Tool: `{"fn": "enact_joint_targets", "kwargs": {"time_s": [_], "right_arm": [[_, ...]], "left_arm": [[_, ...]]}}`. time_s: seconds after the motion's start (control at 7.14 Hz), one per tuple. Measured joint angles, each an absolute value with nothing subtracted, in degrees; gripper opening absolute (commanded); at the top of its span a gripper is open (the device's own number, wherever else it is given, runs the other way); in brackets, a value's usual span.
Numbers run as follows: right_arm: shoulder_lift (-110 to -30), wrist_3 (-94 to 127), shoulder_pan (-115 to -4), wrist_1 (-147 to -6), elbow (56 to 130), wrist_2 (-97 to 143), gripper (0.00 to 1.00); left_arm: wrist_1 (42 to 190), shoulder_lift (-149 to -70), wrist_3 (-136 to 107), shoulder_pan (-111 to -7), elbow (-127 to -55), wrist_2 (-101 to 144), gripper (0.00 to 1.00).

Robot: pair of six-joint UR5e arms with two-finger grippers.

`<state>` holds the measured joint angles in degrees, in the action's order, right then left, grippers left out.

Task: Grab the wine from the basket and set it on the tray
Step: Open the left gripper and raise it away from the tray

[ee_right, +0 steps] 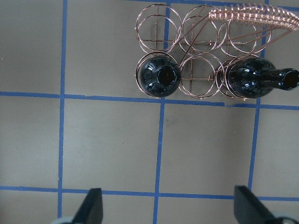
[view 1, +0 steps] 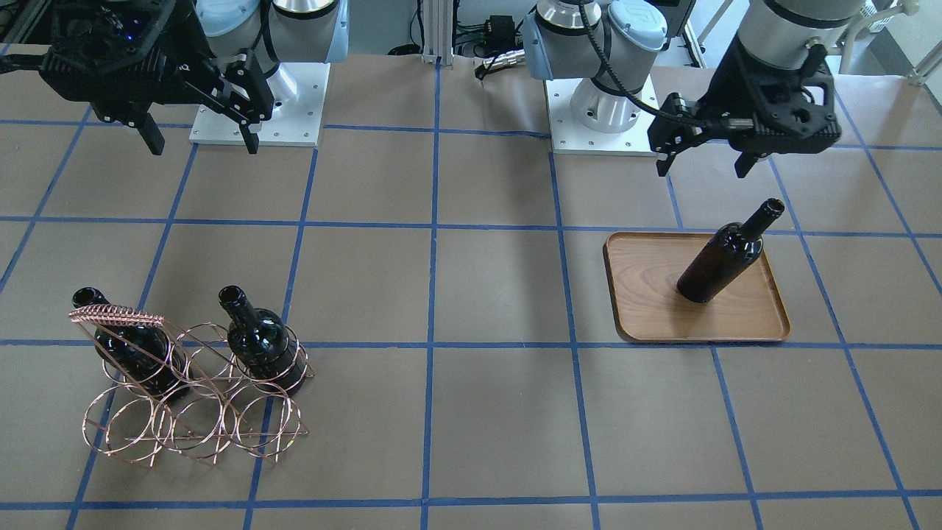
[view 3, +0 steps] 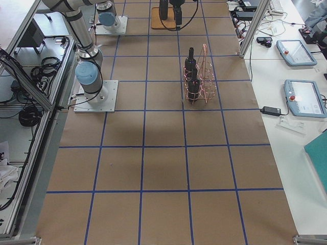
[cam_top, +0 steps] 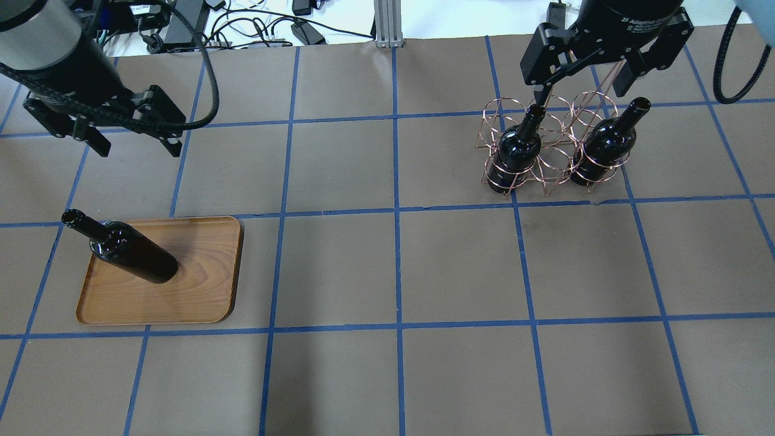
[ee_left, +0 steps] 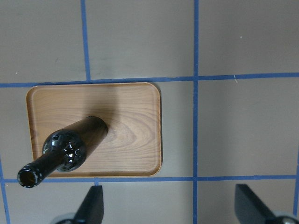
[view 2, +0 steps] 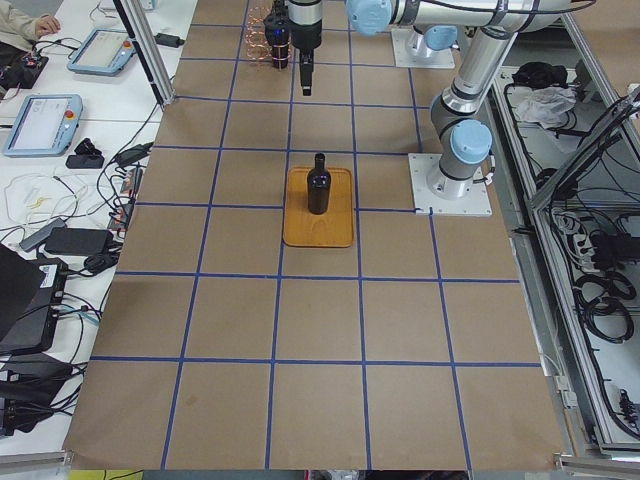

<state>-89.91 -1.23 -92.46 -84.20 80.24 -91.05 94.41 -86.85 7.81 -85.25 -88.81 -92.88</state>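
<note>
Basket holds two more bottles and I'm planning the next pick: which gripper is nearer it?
Right. The right gripper hangs high, just robot-side of the basket; the left gripper hangs far off, near the tray.

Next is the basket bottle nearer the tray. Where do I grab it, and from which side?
Grip the neck, coming straight down with the right gripper. The bottle stands upright, the basket rings wrap its body, and only the neck rises free. The handle lies toward the other bottle, so the top looks clear.
</note>
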Motion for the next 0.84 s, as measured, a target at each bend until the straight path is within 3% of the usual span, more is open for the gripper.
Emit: {"fn": "enact_joint_targets", "kwargs": {"time_s": [0.84], "right_arm": [[-89.91, -1.23, -92.46, -84.20, 80.24, -91.05, 1.00]], "left_arm": [[93.47, -86.19, 6.47, -88.67, -90.23, -89.78, 1.00]]}}
